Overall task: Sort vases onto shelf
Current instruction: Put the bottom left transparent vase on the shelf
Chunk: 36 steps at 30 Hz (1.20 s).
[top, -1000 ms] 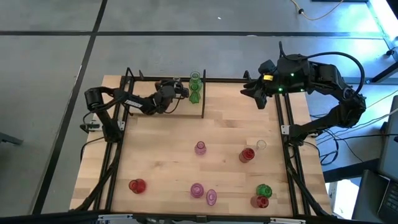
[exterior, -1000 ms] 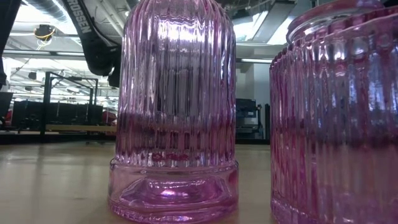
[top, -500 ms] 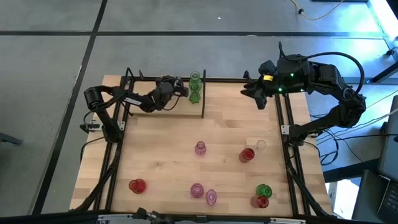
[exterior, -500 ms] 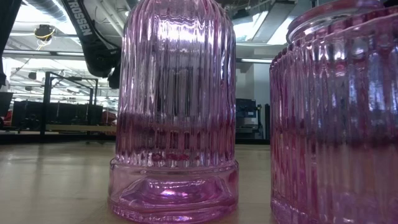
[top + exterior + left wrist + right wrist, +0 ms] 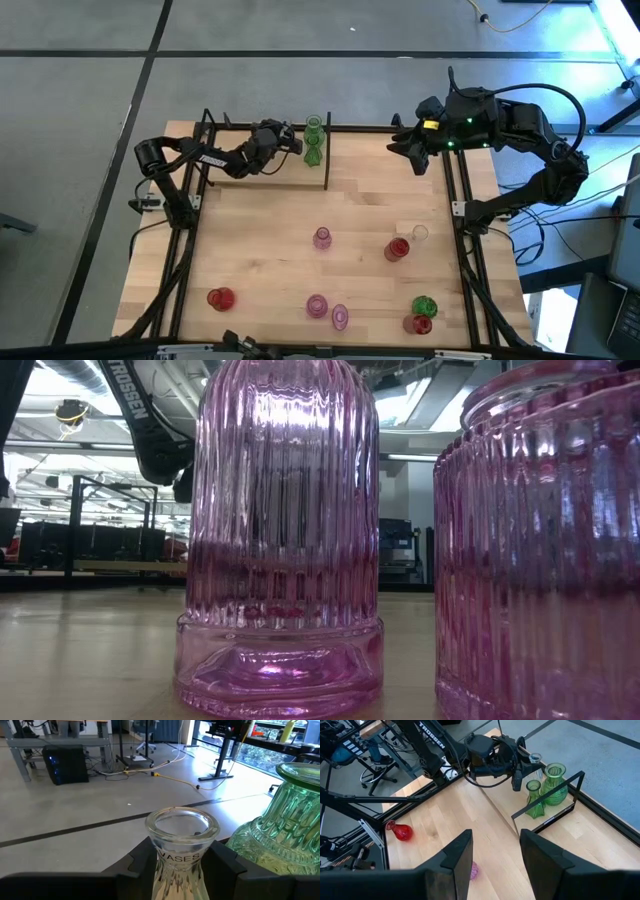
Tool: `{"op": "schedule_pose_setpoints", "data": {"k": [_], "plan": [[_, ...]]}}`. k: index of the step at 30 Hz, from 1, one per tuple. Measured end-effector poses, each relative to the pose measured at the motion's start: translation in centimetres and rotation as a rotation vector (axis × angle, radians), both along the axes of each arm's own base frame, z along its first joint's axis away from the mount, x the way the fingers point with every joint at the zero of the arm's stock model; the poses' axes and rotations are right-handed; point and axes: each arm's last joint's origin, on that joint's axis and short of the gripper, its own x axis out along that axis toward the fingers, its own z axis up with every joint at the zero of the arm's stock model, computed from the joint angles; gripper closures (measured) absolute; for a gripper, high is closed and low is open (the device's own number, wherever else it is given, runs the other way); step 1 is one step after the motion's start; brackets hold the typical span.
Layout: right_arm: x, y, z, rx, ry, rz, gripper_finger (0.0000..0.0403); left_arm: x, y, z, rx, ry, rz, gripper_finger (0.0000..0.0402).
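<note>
Light-wood table (image 5: 260,250) on a grey floor, open workshop with desks beyond; the black-railed shelf (image 5: 290,175) sits at its far left corner, directly under the left gripper (image 5: 291,143). Left gripper's fingers are clamped on the neck of an upright clear vase (image 5: 181,851), mouth up, long axis vertical, with two upright green vases (image 5: 314,142) on the shelf just beside it. Right gripper (image 5: 495,852) hovers empty with fingers apart over the far right corner, well away from the loose pink vases (image 5: 321,238), red vases (image 5: 397,248) and others below.
</note>
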Motion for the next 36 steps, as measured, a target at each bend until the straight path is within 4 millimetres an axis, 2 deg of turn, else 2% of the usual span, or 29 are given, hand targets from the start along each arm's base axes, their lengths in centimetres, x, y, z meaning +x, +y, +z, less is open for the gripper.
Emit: {"op": "schedule_pose_setpoints", "data": {"k": [36], "plan": [[0.07, -0.01, 0.11, 0.019, -0.018, -0.014, 0.0246, 0.08, -0.20, -0.38, -0.013, 0.071, -0.060, 0.0273]]}}
